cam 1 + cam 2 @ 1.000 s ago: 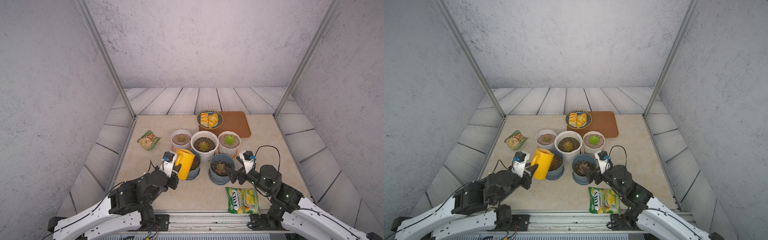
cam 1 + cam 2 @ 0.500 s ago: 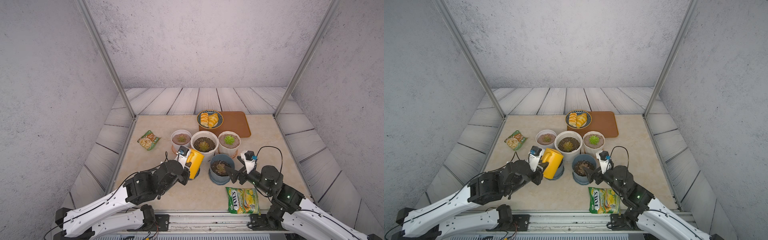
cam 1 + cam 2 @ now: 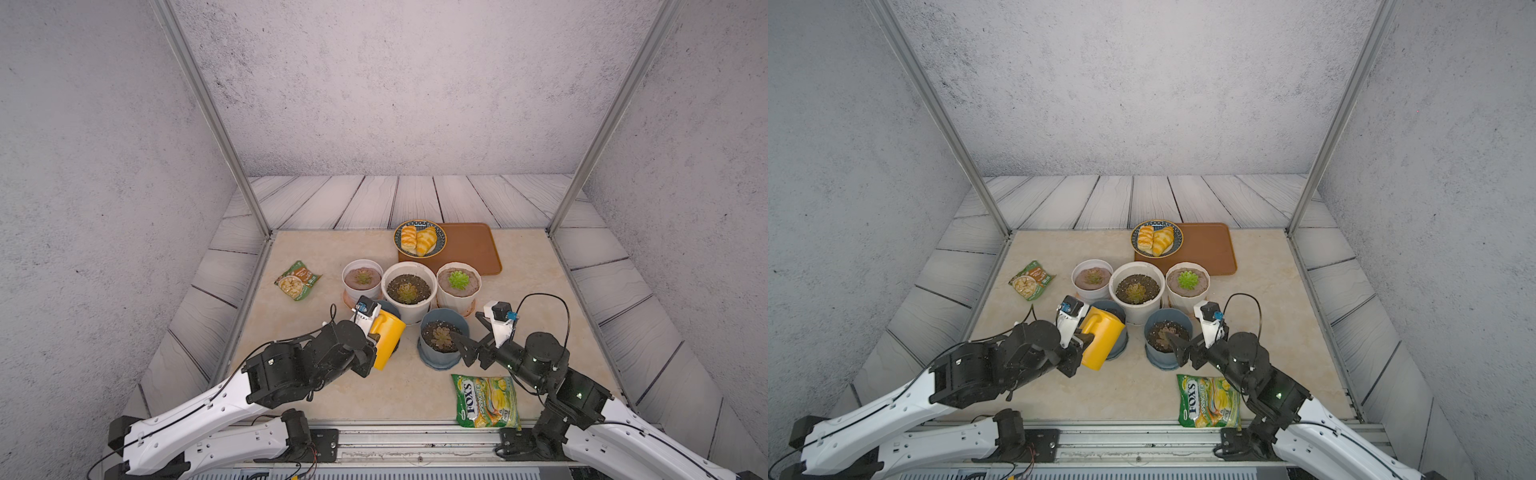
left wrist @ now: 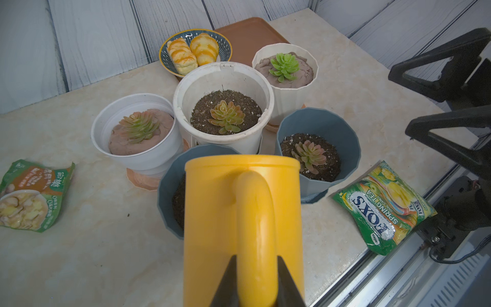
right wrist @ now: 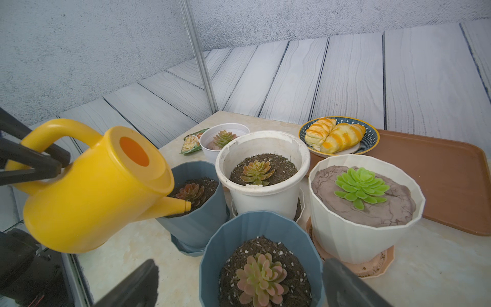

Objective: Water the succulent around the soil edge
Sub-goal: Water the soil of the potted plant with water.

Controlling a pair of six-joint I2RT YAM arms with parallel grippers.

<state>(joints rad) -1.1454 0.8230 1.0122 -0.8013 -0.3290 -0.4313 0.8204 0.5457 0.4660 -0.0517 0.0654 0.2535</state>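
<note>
We note the left jaws clamped on the handle (image 4: pixel 255 212) of the yellow watering can (image 5: pixel 93 191). The can is tilted, with its spout (image 5: pixel 172 207) at the soil edge of a blue pot (image 5: pixel 196 226), beside its reddish succulent (image 5: pixel 190 192). Right jaws wide apart, empty, near the other blue pot (image 3: pixel 442 359).

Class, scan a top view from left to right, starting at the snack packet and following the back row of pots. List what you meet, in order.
Green snack packet → small white pot → large white pot → ribbed cream pot.
</note>
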